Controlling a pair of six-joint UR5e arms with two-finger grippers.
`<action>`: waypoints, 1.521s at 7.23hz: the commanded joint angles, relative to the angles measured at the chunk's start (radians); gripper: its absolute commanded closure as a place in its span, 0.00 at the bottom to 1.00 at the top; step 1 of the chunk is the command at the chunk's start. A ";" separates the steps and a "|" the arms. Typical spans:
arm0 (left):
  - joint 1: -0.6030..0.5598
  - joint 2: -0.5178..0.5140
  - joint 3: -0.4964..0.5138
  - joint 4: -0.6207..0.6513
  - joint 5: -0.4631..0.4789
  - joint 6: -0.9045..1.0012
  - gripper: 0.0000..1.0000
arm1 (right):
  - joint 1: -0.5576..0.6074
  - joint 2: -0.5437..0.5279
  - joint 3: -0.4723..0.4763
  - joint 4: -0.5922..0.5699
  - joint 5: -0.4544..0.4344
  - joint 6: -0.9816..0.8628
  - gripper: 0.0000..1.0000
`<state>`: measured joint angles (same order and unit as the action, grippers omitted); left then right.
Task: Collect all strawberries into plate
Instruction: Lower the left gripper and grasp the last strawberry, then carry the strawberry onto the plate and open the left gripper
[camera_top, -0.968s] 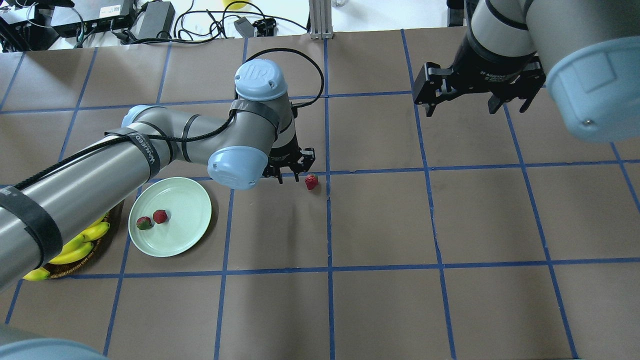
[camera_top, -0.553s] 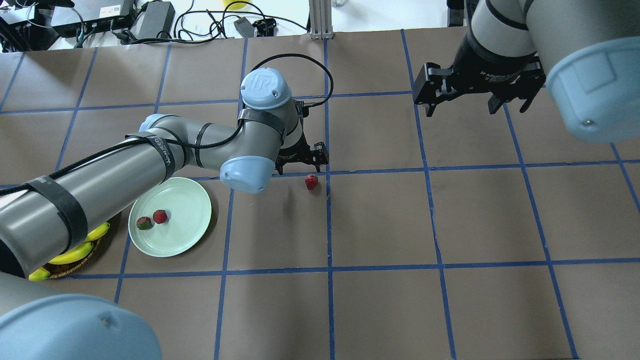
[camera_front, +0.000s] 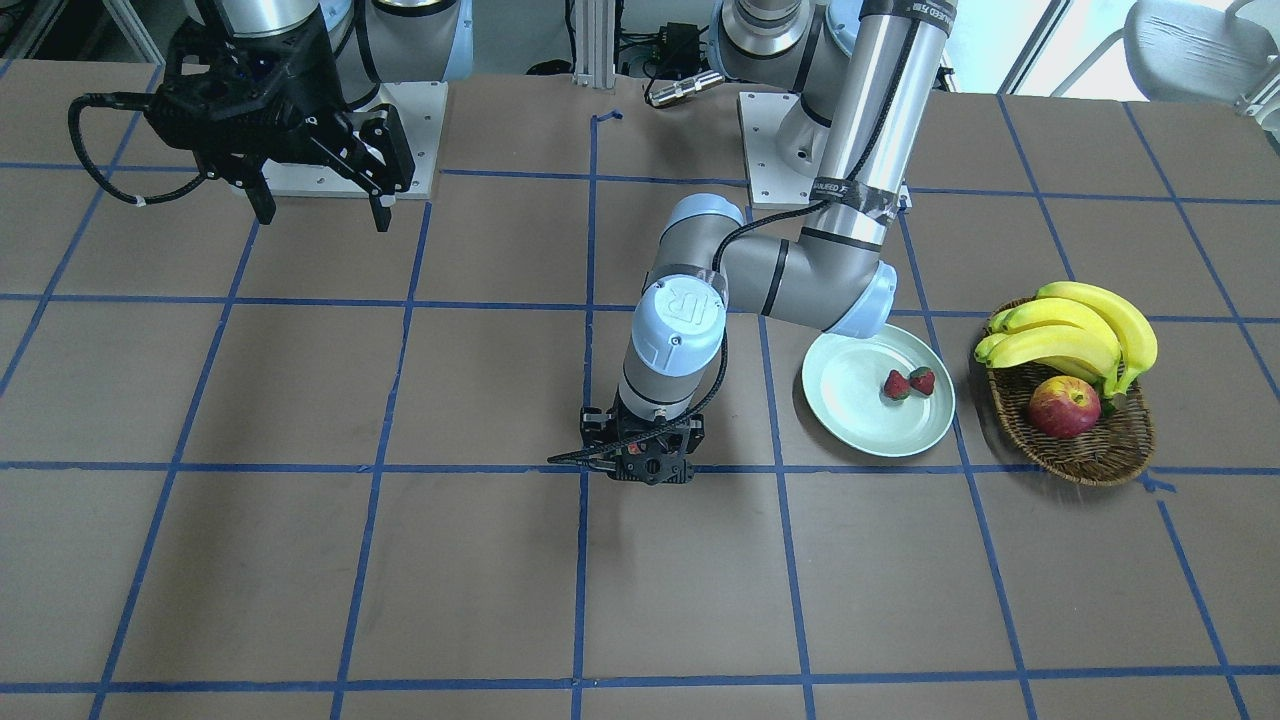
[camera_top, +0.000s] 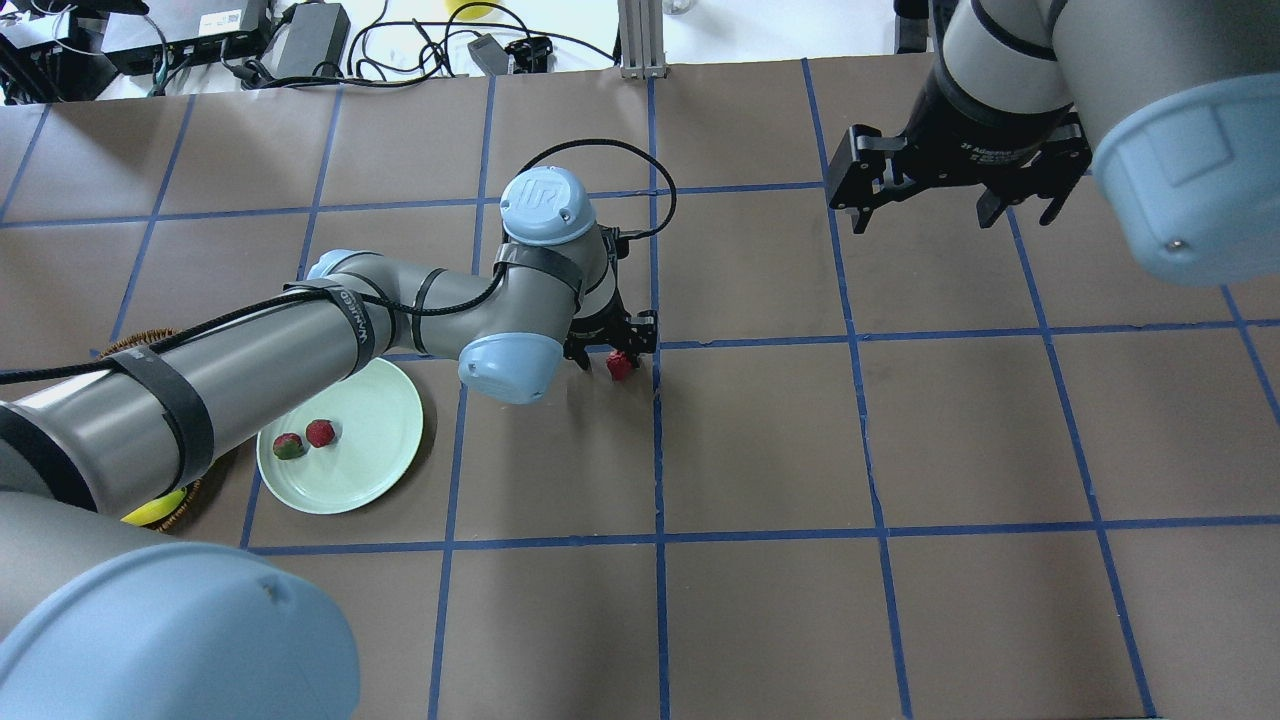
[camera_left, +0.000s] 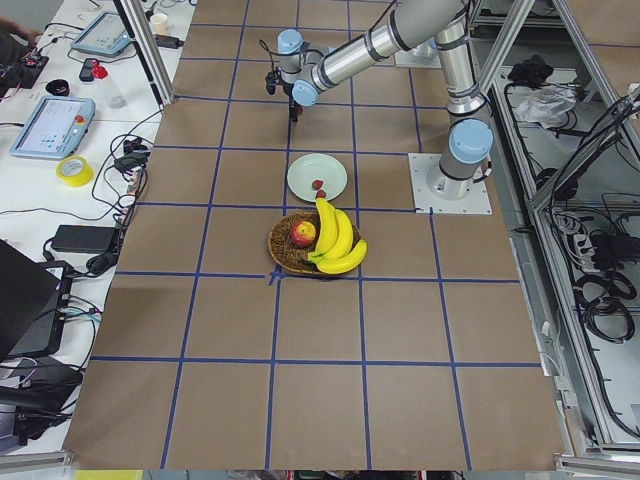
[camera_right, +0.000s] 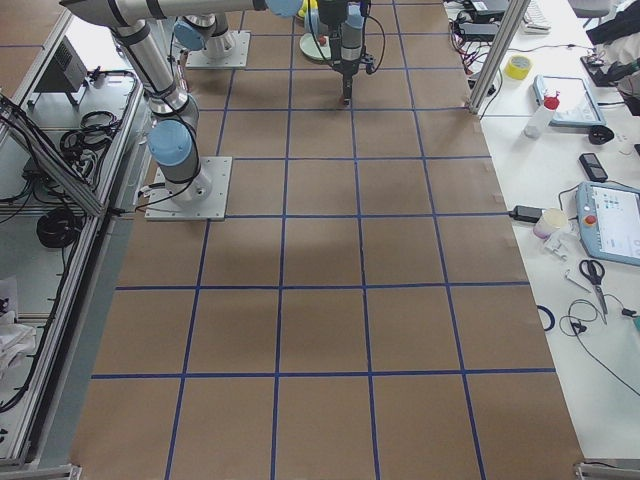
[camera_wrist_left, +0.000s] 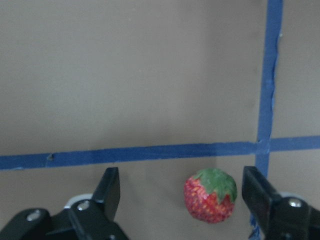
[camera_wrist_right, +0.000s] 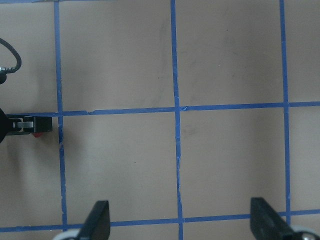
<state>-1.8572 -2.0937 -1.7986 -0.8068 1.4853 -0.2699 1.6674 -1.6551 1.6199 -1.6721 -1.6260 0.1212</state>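
A "UR" logo stands on the pale blue round joint cap (camera_top: 541, 197) of the left arm. The black fabric strap (camera_top: 357, 318) around that arm's grey tube reads "WANLEED" in white letters.

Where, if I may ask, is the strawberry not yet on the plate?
Overhead view, mid-table: the strawberry lies between the open fingers of the left gripper, beside a blue tape crossing.

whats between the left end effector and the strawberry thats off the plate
Nothing. In the left wrist view the strawberry lies inside the open left end effector, with only brown table and blue tape on each side of it.
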 joint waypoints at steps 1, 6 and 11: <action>0.000 0.018 0.004 0.000 0.001 0.006 1.00 | 0.000 -0.002 0.000 0.000 0.001 0.000 0.00; 0.015 0.140 -0.005 -0.230 0.241 0.195 1.00 | 0.000 -0.002 0.000 0.000 0.000 0.000 0.00; 0.299 0.253 -0.081 -0.356 0.379 0.377 1.00 | 0.000 0.000 0.000 0.000 0.002 0.000 0.00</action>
<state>-1.6424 -1.8584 -1.8658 -1.1644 1.7838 0.0381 1.6675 -1.6554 1.6199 -1.6720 -1.6245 0.1212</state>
